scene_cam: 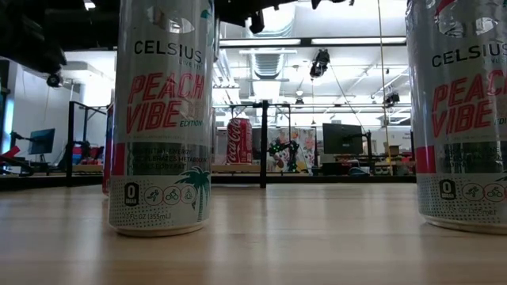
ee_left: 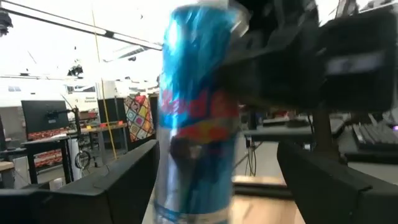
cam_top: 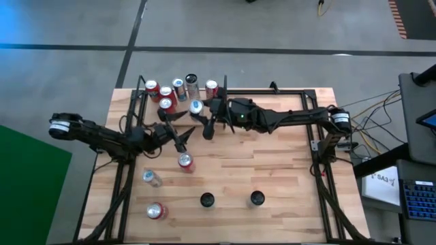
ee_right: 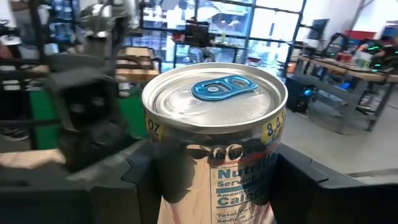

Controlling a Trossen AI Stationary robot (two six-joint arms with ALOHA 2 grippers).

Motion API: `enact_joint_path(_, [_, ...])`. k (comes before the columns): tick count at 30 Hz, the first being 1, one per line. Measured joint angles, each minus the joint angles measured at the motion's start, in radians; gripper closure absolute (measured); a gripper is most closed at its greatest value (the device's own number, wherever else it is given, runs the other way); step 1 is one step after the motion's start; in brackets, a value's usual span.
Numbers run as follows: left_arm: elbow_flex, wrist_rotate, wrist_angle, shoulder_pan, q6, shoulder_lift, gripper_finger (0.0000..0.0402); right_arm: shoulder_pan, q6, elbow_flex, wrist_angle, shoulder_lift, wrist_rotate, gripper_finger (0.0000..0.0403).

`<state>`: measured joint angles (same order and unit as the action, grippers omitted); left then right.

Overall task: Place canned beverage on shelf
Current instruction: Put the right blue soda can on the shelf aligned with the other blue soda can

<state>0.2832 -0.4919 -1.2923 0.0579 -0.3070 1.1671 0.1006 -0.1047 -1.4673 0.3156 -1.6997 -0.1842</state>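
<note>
Blue Red Bull can (cam_top: 196, 107) is held upright in the air over the back of the table, left of centre, just in front of the row of cans on the shelf (cam_top: 272, 92). Both grippers meet at it.

Right gripper (cam_top: 202, 117) reaches in from the right. In the right wrist view the can (ee_right: 214, 137) sits squarely between the two dark fingers (ee_right: 140, 180), blue pull tab up, with a finger pressed against each side of the body; the fingers are clamped on the can.

Left gripper (cam_top: 174, 124) comes from the left. In the left wrist view the same can (ee_left: 196, 118) is between its fingers (ee_left: 118, 186), which are spread wide with a clear gap only on the right side; not touching it. The right gripper's dark body shows against the can's upper part in that view.

On the shelf behind: several cans in a cluster, among them a red can (cam_top: 151, 88) at the left and a red can (cam_top: 212, 87) at the right.

Elsewhere on the wooden table (cam_top: 272, 170): a red can (cam_top: 184, 162), a silver can (cam_top: 150, 178) standing upright, and two Celsius Peach Vibe cans (scene_cam: 162, 119) upright near the front edge.
</note>
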Motion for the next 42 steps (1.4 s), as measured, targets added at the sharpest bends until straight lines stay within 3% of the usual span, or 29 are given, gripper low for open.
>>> enact_joint_path(8, [-0.008,-0.094,0.164,0.000,-0.078,-0.216,0.0091,0.065,0.022,-0.001,0.001,-0.010,0.004,0.0200])
enact_joint_path(19, [-0.006,-0.094,0.216,0.000,-0.111,-0.452,0.0091,0.123,0.129,-0.001,0.081,-0.091,0.091,0.0200])
enact_joint_path(28, [-0.003,-0.099,0.216,0.000,-0.146,-0.550,0.0091,0.135,0.159,-0.065,0.088,-0.174,0.116,0.0200])
enact_joint_path(42, [-0.003,-0.127,0.219,-0.001,-0.186,-0.587,0.0091,0.145,0.138,-0.248,-0.017,-0.338,0.113,0.0200])
